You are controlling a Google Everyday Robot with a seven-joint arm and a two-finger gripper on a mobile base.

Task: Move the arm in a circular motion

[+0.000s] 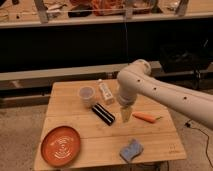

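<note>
Arm point(165, 92) — big, white, bent over the right side of the wooden table point(150, 140). Below it, the orange plate point(60, 145), then the blue sponge point(131, 149), black bar point(103, 113), clear cup point(87, 95), small bottle point(106, 92), carrot point(145, 117). Gripper point(125, 114) high between bar and carrot — cannot tell if fingers apart or together. Best to swing round slowly, smoothly, high enough to miss cup and bottle.

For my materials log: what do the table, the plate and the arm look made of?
Table: light wood, matte, with plank seams showing. Plate: orange, likely ceramic or plastic, with pale rings and a slight sheen. Arm: glossy white hard plastic by its highlights, dotted dark; its tan tool hangs over the table beside the carrot.
</note>
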